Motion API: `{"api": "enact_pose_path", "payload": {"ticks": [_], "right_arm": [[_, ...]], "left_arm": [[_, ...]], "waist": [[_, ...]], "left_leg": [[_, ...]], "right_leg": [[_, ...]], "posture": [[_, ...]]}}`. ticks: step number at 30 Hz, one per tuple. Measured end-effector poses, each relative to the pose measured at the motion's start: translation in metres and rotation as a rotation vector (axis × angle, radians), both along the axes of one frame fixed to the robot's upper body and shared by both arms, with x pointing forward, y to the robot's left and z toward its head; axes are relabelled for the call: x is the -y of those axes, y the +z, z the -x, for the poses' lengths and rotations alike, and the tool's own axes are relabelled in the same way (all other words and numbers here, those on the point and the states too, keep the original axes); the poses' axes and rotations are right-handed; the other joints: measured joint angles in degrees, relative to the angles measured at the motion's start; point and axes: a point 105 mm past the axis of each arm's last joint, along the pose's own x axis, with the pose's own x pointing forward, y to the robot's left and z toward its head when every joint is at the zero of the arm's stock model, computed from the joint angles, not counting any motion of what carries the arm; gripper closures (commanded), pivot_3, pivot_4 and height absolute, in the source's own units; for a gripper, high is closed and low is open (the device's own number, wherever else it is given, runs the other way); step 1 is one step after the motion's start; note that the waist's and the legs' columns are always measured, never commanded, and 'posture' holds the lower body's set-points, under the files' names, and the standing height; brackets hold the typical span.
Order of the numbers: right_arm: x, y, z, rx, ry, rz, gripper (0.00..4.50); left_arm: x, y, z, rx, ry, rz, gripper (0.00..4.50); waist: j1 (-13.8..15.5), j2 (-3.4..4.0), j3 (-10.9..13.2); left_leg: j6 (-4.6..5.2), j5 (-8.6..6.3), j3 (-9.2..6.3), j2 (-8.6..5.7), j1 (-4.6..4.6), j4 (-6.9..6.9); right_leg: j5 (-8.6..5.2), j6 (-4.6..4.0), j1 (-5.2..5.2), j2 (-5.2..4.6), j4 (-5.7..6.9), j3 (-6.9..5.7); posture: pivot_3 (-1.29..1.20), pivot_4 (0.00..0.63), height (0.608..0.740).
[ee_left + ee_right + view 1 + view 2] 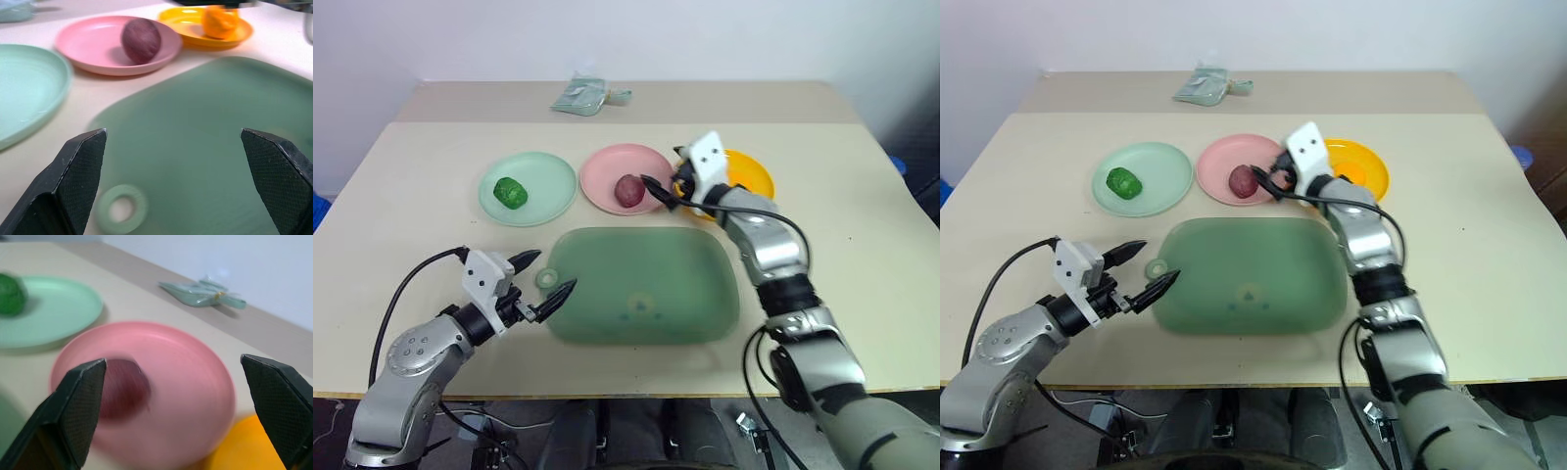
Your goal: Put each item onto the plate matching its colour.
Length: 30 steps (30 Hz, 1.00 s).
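Note:
The bumpy dark green lump [511, 192] lies on the mint green plate [548, 181]. On the pink plate [607, 168] rests the dark red-purple ball [627, 189]. The orange ball [219, 22] sits on the yellow-orange plate [756, 176]. My right gripper [664, 171] hovers open at the pink plate's right side, level and pointing left at the purple ball, with nothing held. In its wrist view the ball [124, 387] lies ahead, nearer one finger. My left gripper [553, 271] is open and empty at the green mat's left edge.
A large translucent green mat [646, 284] with a tab hole [546, 279] lies at the table's near middle. A crumpled clear bag [582, 96] sits at the back. My right arm reaches over the mat's right side and in front of part of the yellow-orange plate.

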Motion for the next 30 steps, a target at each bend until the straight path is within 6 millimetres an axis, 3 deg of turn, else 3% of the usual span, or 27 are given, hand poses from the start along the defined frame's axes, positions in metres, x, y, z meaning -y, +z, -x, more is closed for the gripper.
{"api": "enact_pose_path", "payload": {"ticks": [2,4,6,8,16,30], "right_arm": [[0.034,-0.017,0.02,-0.039,-0.003,0.046,0.03],[0.076,-0.038,0.043,-0.122,-0.037,0.077,0.03],[0.105,-0.05,0.06,-0.192,-0.069,0.094,0.03],[0.121,-0.055,0.072,-0.23,-0.071,0.112,0.03],[0.125,-0.048,0.08,-0.236,-0.04,0.063,0.03],[0.136,-0.034,0.051,-0.209,-0.058,-0.001,0.03]], "left_arm": [[-0.015,-0.002,-0.005,0.018,0.066,-0.031,0.0],[-0.045,-0.009,-0.01,0.009,0.185,-0.086,0.0],[-0.069,-0.014,-0.011,-0.002,0.274,-0.115,0.0],[-0.078,-0.016,-0.011,0.005,0.302,-0.127,0.0],[-0.088,-0.024,-0.004,-0.017,0.315,-0.124,0.0],[-0.08,-0.027,0.019,-0.043,0.335,-0.051,0.0]], "waist": [[0.22,0.0,0.0],[0.21,0.01,0.0],[-0.17,0.01,0.01],[-0.44,0.0,0.0],[0.11,0.0,0.0],[-0.04,0.0,0.0]], "left_leg": [[0.0,0.0,-0.01,0.02,0.01,0.0],[0.02,-0.01,0.02,0.03,0.01,-0.01],[0.03,-0.01,0.14,0.05,0.06,-0.01],[0.06,-0.03,0.15,0.12,0.13,-0.01],[0.06,-0.05,0.1,0.12,0.11,0.01],[0.04,-0.06,0.05,0.09,0.11,-0.01]], "right_leg": [[-0.01,-0.01,0.01,0.02,-0.01,-0.01],[-0.01,-0.01,0.01,0.02,-0.03,-0.01],[0.0,0.0,0.01,0.0,-0.02,0.02],[0.0,0.0,0.05,0.01,-0.01,0.03],[0.0,0.0,0.06,-0.2,-0.03,0.06],[0.0,-0.03,0.07,-0.33,-0.06,0.08]], "posture": [[0.0,0.15,0.74],[0.0,0.15,0.74],[0.0,0.15,0.74],[0.0,0.15,0.74],[0.0,0.15,0.74],[0.0,0.15,0.74]]}}
